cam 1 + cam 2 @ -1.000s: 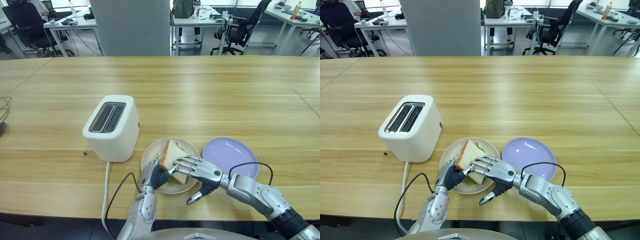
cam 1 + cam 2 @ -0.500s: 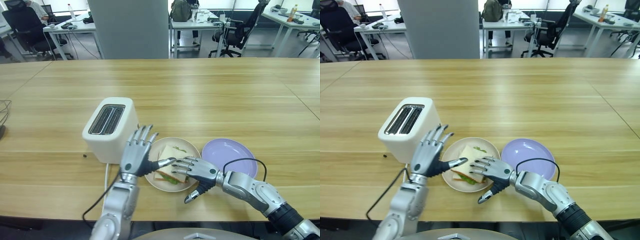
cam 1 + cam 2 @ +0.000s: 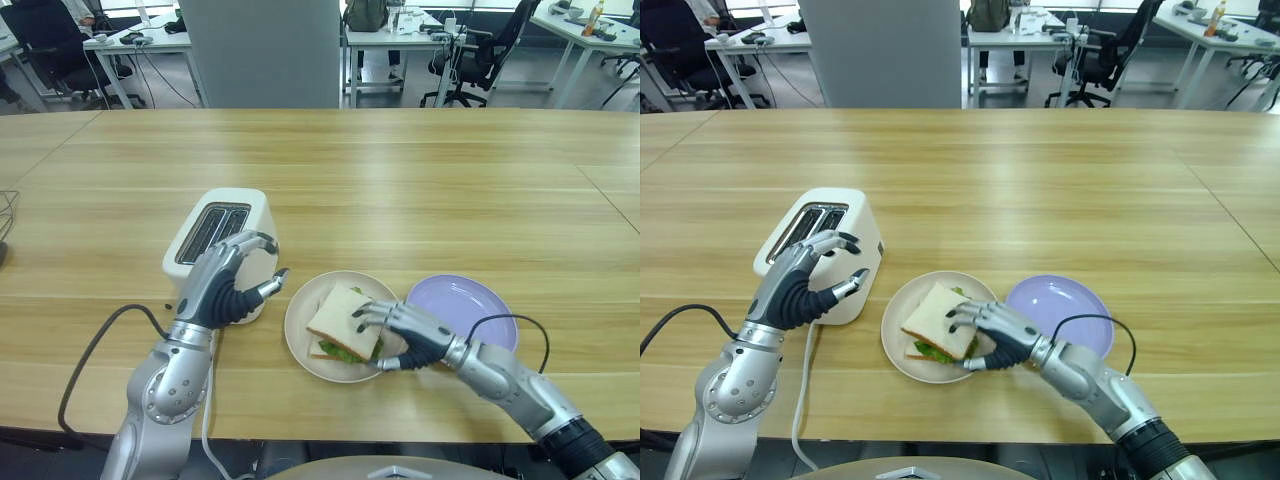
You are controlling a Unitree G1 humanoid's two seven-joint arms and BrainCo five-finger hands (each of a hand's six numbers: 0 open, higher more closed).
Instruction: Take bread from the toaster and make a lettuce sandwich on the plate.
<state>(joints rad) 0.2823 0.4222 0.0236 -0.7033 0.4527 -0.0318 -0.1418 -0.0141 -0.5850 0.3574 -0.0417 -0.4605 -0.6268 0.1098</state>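
Right now the sandwich (image 3: pixel 335 320) lies on the cream plate (image 3: pixel 298 350), which sits on the wooden surface (image 3: pixel 400 190) near the front edge, just right of the toaster (image 3: pixel 222 222). Its top slice of bread (image 3: pixel 933 318) is pale and slightly tilted, with one corner pointing toward the far side, and green lettuce (image 3: pixel 342 352) peeks out from under it along the near edge. The right hand (image 3: pixel 408 336) comes in from the near right and closes on the sandwich's right side. Its fingers curl over the top slice while the thumb tucks in at the near edge, but it does not yet have hold of the sandwich on the plate. The left hand (image 3: pixel 226 285) is held up in front of the near right corner of the toaster with its fingers loosely curled and the thumb sticking out to the right. It holds nothing, and whether it touches the toaster's wall cannot be told. The toaster stands upright, its two slots facing up, and a white cord (image 3: pixel 208 410) runs from its near side toward the front edge. A purple plate (image 3: pixel 470 298) lies just to the right of the cream plate, and a black cable (image 3: pixel 505 322) from the right forearm loops over its near rim.
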